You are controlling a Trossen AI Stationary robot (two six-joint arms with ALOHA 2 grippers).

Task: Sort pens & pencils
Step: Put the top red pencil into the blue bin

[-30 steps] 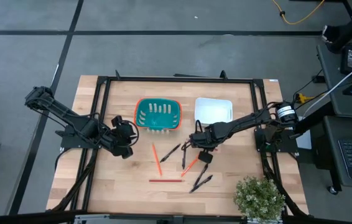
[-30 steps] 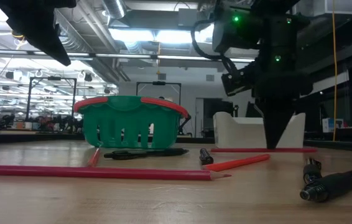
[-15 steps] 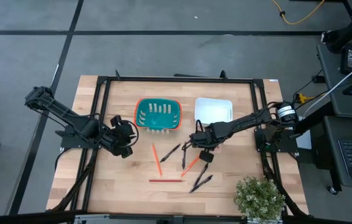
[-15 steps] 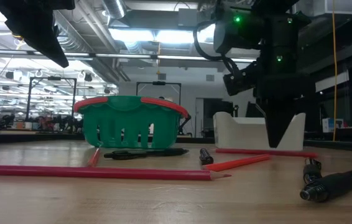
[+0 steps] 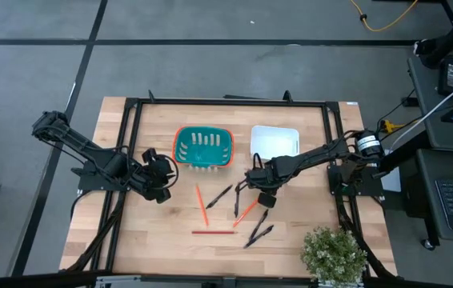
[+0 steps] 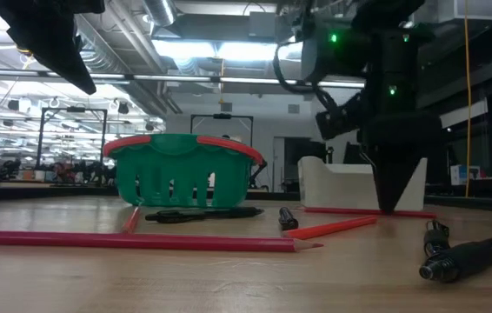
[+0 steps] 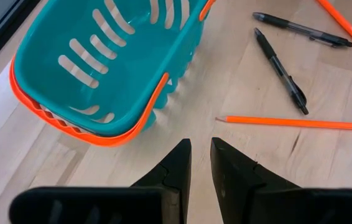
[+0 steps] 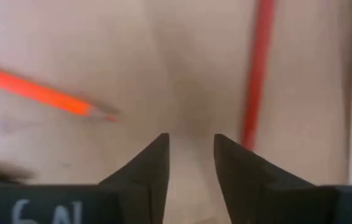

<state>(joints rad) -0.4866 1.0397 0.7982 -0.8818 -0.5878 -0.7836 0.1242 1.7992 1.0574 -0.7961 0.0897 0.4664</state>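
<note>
Overhead, the right hand hangs near the tabletop's middle, its arm reaching in from three o'clock, over the scattered pens and pencils. The left hand waits at nine o'clock of the teal basket, with the white bin at the basket's three o'clock.

From table height, the right hand points straight down, tips just above a pencil lying before the bin; another long pencil lies nearest the camera.

Past the left wrist, that hand's fingers stand slightly parted and empty, near the basket, two pens and a pencil.

Past the right wrist, its fingers are spread, pinching nothing, with a pencil just beyond and a pencil tip to one side.
</note>
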